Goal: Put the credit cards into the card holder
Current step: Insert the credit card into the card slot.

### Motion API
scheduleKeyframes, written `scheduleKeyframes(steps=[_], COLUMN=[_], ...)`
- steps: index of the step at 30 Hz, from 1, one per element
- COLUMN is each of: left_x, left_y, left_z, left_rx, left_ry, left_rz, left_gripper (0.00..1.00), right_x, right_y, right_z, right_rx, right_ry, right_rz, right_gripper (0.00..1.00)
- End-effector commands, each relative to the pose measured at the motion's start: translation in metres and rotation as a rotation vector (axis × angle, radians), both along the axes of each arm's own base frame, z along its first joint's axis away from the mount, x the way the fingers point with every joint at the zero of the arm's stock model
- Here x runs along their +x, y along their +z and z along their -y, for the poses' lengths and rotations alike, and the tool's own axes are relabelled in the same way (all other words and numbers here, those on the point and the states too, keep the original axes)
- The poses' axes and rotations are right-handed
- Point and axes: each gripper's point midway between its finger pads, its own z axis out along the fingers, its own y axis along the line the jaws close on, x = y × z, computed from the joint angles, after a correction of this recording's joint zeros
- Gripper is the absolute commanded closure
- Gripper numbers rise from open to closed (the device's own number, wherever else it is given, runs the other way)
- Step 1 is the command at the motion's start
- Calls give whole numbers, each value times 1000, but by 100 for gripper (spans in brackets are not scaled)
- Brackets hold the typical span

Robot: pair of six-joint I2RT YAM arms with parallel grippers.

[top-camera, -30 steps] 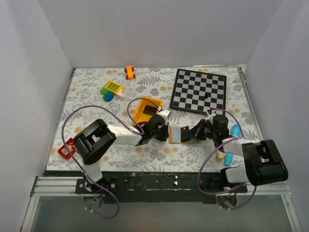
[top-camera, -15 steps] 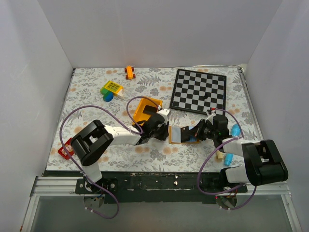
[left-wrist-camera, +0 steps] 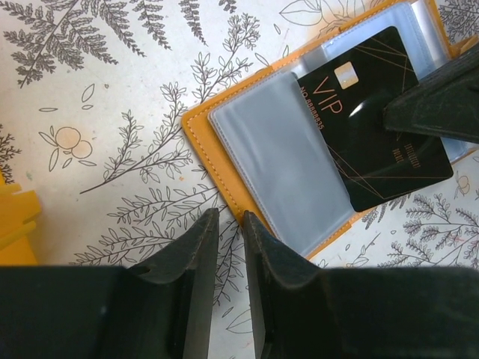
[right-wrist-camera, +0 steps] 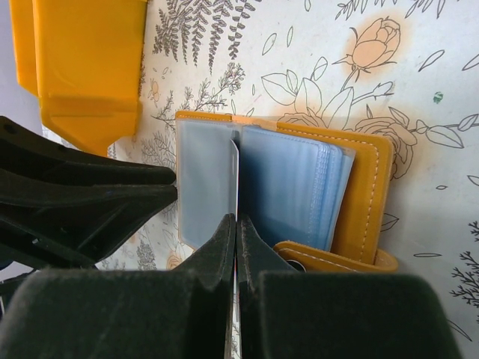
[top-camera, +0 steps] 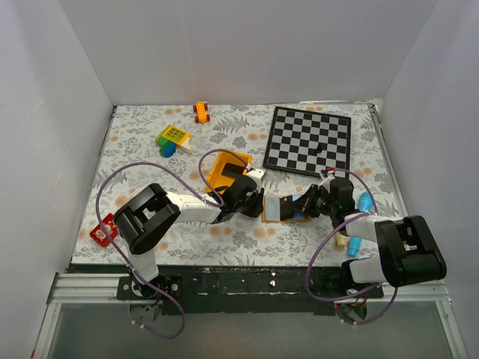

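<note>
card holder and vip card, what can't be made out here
- Left wrist: vip card partly hidden under a finger of the right hand; small print unreadable.
- Right wrist: vip card edge-on, face hidden.
- Top external: card holder too small to tell if the card is sleeved.

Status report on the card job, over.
Left fingers slightly apart, empty, at the edge of the card holder. Right fingers shut on the black card, over the open holder. Yellow bin beside it, not blocking.
</note>
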Motion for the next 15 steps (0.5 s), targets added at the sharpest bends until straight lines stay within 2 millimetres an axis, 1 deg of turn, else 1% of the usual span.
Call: scheduleKeyframes(steps=[1, 8, 10, 12, 15], left_x=[8, 7, 7, 7, 6], left_y=[11, 5, 5, 3, 1], left_z=[13, 14, 14, 14, 13], left_rx=[-47, -41, -41, -38, -31], left_ry=[-8, -12, -12, -13, -14], left_rz=[11, -3, -3, -5, -7], left_gripper=[79, 78, 81, 88, 93], right_x=[-4, -5, -5, -5, -6], right_y=[-5, -4, -5, -5, -6], right_z=[0, 1, 1, 1, 1], right_rx=[-9, -16, -19, -19, -21], right_ry=[12, 11, 10, 13, 14], right_rz=[-5, -2, -4, -2, -5], right_gripper=[99, 99, 99, 99, 99])
